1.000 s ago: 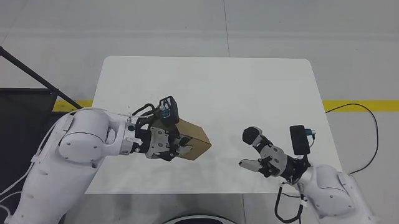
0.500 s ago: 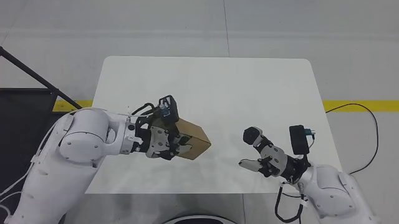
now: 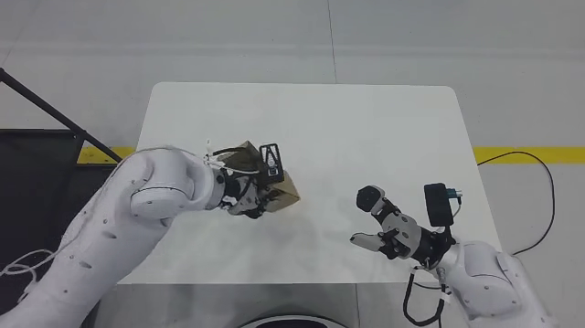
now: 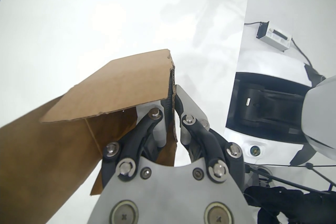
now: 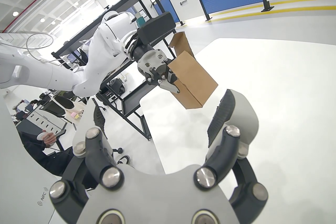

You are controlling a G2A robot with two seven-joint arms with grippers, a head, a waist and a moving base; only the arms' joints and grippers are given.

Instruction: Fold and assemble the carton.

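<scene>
A brown cardboard carton [image 3: 281, 193] hangs above the white table [image 3: 366, 136], left of its middle. My left gripper [image 3: 259, 202] is shut on one carton wall, with the corrugated edge pinched between its fingers [image 4: 181, 107]. A loose flap [image 4: 118, 86] of the carton [image 4: 52, 135] sticks out past the grip. From the right wrist view the carton [image 5: 191, 80] is tilted, held by the left gripper [image 5: 172, 82], with an open flap [image 5: 181, 43] pointing up. My right gripper [image 3: 368, 219] stands open near the table's front right edge, holding nothing, well apart from the carton.
A black metal shelf rack stands left of the table. A yellow floor line [image 3: 530, 154] runs behind the right side. Bare table surface lies between the two grippers and toward the far edge.
My left arm has swung and turned its wrist, lowering and rotating the carton a little toward the far side. The right gripper has stayed put.
</scene>
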